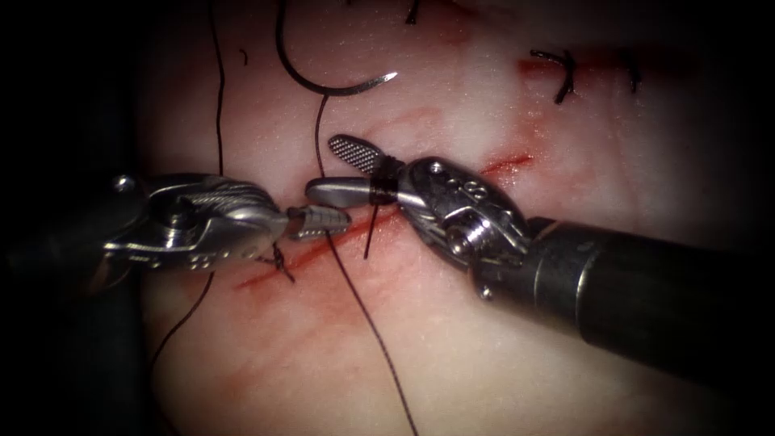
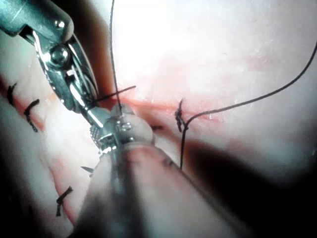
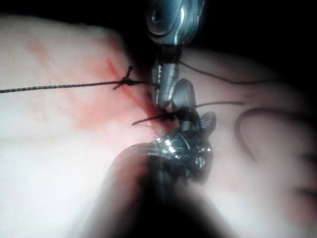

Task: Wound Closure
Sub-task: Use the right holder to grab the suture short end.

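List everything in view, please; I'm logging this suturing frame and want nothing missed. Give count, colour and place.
tissue: one, pale pink, under everything.
cut: one, red line, running diagonally between the tools.
red fluid: smears along the cut.
needle: one, dark curved, lying free on the tissue above the tools.
thread: one long dark strand, wrapped around the right tool's jaws, trailing down across the cut.
finished stitches: several dark knots, upper right; one at the cut by the left tool.
left tool: one, silver, jaws shut on the thread.
right tool: one, silver, jaws open, holding nothing.
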